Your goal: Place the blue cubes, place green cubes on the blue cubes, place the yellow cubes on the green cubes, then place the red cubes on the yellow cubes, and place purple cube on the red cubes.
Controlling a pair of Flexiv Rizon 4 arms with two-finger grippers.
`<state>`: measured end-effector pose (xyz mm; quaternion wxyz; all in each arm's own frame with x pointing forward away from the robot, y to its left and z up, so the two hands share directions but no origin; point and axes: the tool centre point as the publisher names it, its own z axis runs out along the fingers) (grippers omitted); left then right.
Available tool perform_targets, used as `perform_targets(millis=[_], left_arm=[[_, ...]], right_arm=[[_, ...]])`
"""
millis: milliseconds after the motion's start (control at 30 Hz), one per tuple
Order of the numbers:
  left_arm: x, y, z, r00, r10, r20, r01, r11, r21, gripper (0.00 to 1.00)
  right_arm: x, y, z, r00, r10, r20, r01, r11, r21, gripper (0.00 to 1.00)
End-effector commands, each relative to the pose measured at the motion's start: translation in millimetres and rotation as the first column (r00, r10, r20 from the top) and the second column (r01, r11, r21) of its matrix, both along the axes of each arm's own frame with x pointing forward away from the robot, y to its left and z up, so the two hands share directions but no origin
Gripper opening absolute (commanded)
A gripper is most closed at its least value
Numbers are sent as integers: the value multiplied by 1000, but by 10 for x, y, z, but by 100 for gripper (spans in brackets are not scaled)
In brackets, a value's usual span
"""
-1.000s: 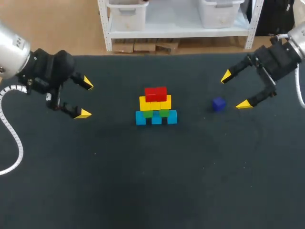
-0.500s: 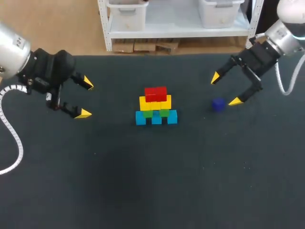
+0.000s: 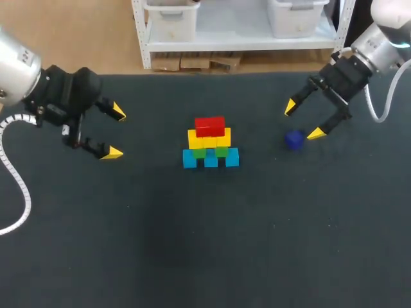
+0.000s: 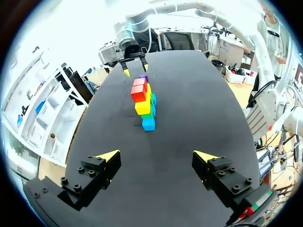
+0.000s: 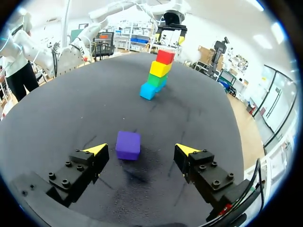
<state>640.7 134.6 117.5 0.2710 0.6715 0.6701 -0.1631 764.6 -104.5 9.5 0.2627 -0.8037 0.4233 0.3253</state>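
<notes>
A stepped stack of cubes [image 3: 210, 144] stands mid-table: blue at the base, green above, then yellow, red [image 3: 209, 126] on top. It also shows as the stack [image 4: 144, 101] ahead of my left fingers and the stack [image 5: 158, 74] far ahead of my right ones. A lone purple cube [image 3: 295, 140] lies to its right. My right gripper [image 3: 303, 120] hangs open just above and behind it; the purple cube [image 5: 128, 144] sits just ahead of the gap between the right gripper's [image 5: 141, 150] fingers, untouched. My left gripper [image 3: 116, 134] is open and empty at the left, likewise the left gripper [image 4: 156, 156].
The dark table [image 3: 205, 244] carries only the stack and the purple cube. Its back edge runs just behind both grippers.
My right arm has swung in toward the purple cube and slightly back, its tips now flanking the spot just above the cube. The left arm and the stack have stayed put.
</notes>
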Motion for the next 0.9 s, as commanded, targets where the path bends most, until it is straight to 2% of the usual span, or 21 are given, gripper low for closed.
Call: perform_targets(millis=[33,233,267,300,333,433,833,867,900], left_arm=[[-8,16,-7,1000,-2,4,2,1000,-5,100],[-8,16,-7,1000,-2,4,2,1000,-5,100],[-8,16,-7,1000,-2,4,2,1000,-5,100],[-8,16,-7,1000,-2,4,2,1000,-5,100],[-8,16,-7,1000,-2,4,2,1000,-5,100],[-8,16,-7,1000,-2,4,2,1000,-5,100],[-8,16,-7,1000,-2,4,2,1000,-5,100],[-8,16,-7,1000,-2,4,2,1000,-5,100],[-8,16,-7,1000,-2,4,2,1000,-5,100]], right_arm=[[-145,-22,8,1000,-19,11,18,1000,16,91],[-265,-41,-12,1000,-16,-1,16,1000,22,84],[-277,-43,-17,1000,-19,-3,19,1000,21,65],[-291,-43,-24,1000,-20,-5,20,1000,20,56],[-304,-41,-29,1000,-23,-9,23,1000,20,52],[-338,-27,-44,999,-34,-16,35,999,19,48],[-380,68,-87,999,-35,-26,36,999,19,49],[-383,77,-93,999,-32,-27,32,999,18,51],[-383,83,-100,999,-27,-28,28,1000,15,62]])
